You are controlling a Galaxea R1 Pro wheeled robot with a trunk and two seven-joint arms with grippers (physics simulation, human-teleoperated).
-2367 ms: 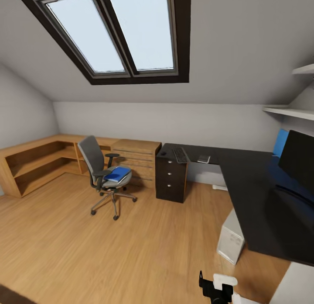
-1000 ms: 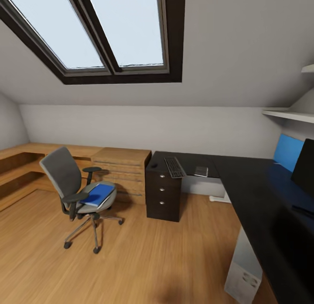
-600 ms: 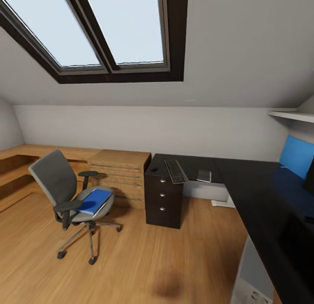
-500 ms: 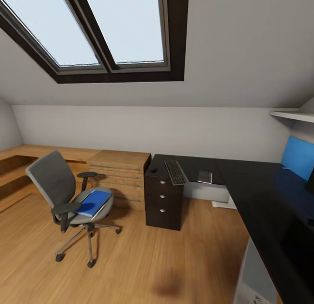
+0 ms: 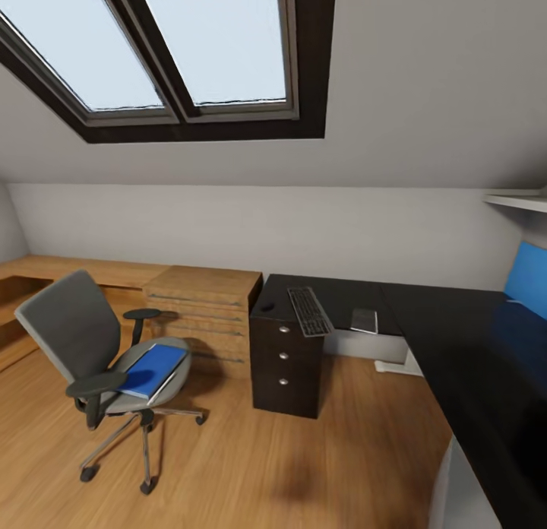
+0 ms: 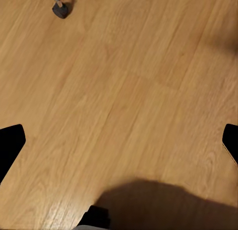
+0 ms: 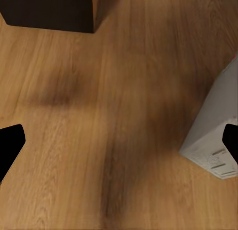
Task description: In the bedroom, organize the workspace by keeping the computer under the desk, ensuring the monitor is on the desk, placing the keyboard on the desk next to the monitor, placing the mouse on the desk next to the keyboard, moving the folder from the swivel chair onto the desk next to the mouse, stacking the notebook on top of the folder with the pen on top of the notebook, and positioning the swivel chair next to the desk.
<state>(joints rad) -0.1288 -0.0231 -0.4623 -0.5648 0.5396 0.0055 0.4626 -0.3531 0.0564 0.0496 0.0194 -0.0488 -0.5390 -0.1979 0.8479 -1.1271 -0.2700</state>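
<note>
The swivel chair (image 5: 76, 339) stands on the wood floor at the left, apart from the desk, with the blue folder (image 5: 152, 360) lying on its seat. On the black desk (image 5: 448, 339) lie the keyboard (image 5: 309, 311), the mouse (image 5: 266, 306) at the corner over the drawers, and a small flat dark item (image 5: 365, 320). The monitor is out of view. A white computer tower (image 7: 213, 141) stands on the floor. My left gripper (image 6: 119, 145) and right gripper (image 7: 119, 143) hang open over bare floor, holding nothing.
A dark drawer unit (image 5: 285, 362) carries the desk's left end, beside low light-wood cabinets (image 5: 201, 305) along the back wall. A chair castor (image 6: 60, 11) lies ahead of my left gripper. A blue panel (image 5: 530, 284) leans at the far right. Open floor separates chair and desk.
The camera has moved forward, so the chair and drawer unit look nearer and the monitor has slid out at the right. Nothing in the room has moved.
</note>
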